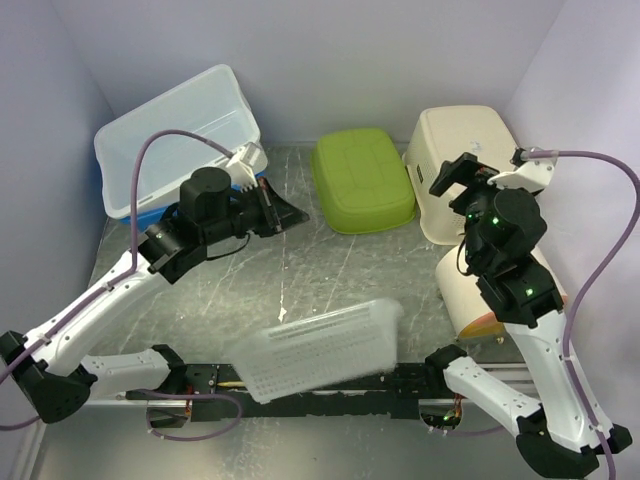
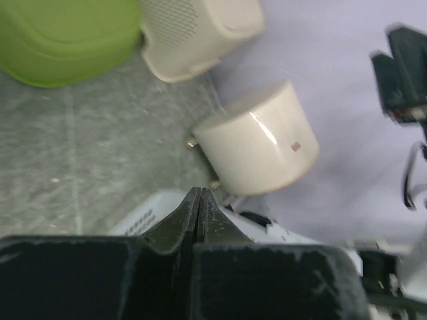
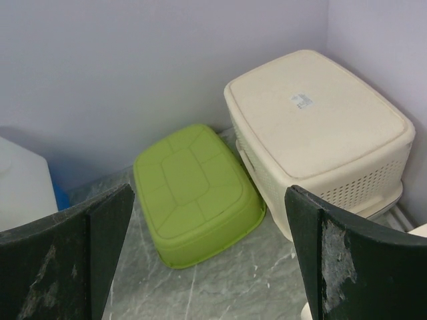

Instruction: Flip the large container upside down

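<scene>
The large clear plastic tub (image 1: pixel 175 135) sits tipped up in the far left corner, behind the left gripper (image 1: pixel 295 213) and off to its outer side. It leans on the walls with its lower long edge on something blue. Its long axis runs from the left wall toward the back wall. Its broad face is turned up and inward, though I can't make out whether that face is the mouth or the base.

Only the overhead view shows the tub whole. The right wrist camera catches just a pale corner of it, and the left wrist camera looks away from it altogether.

The left gripper's black fingers are pressed together on nothing, pointing across the grey marbled table (image 1: pixel 330 270). Ahead of them lies a white round bin (image 2: pixel 257 143) on its side, which the right arm half hides from above. At the table's near edge is a white perforated basket (image 1: pixel 320 350), blurred in the overhead view.

The right gripper (image 3: pixel 213 253) is spread wide and empty. Beyond it are a lime-green plastic tub (image 3: pixel 193 193) and a cream perforated basket (image 3: pixel 320 127), both bottom-up and side by side against the back wall.
</scene>
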Action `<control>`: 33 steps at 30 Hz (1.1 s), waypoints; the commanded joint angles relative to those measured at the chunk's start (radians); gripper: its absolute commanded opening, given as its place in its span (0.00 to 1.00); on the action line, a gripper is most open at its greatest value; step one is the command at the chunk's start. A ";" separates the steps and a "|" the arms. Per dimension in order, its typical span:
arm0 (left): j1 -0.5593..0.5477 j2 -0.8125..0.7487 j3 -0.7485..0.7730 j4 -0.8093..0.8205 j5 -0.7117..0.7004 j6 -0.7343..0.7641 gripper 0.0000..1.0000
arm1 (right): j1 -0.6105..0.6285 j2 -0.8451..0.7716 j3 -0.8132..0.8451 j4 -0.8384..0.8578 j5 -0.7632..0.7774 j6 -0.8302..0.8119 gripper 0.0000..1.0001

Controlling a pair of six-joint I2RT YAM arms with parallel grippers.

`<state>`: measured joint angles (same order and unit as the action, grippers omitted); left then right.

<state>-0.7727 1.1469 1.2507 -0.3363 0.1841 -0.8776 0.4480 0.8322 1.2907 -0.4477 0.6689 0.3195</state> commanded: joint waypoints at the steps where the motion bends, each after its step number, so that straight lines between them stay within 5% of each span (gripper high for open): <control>1: 0.138 0.002 -0.063 -0.010 -0.005 0.006 0.07 | -0.002 0.012 -0.017 0.008 -0.058 0.006 0.98; 7: 0.245 0.120 -0.013 -0.020 -0.015 0.130 0.07 | -0.001 0.081 -0.017 -0.015 -0.241 0.018 0.98; 17: 0.247 0.134 0.056 -0.147 0.024 0.282 0.13 | 0.007 0.288 -0.038 -0.264 -1.047 -0.170 0.98; 23: 0.248 0.065 0.077 -0.282 -0.060 0.309 0.34 | 0.266 0.353 -0.170 -0.315 -0.997 -0.140 0.98; 30: 0.253 0.049 0.220 -0.446 -0.166 0.335 0.76 | 0.549 0.507 -0.257 -0.313 -0.884 -0.126 0.98; 33: 0.255 0.040 0.226 -0.450 -0.177 0.346 0.77 | 0.597 0.556 -0.279 -0.297 -0.923 -0.150 0.98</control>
<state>-0.5259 1.2087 1.4410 -0.7136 0.0658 -0.5652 0.9958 1.3544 1.0328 -0.7387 -0.2527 0.1932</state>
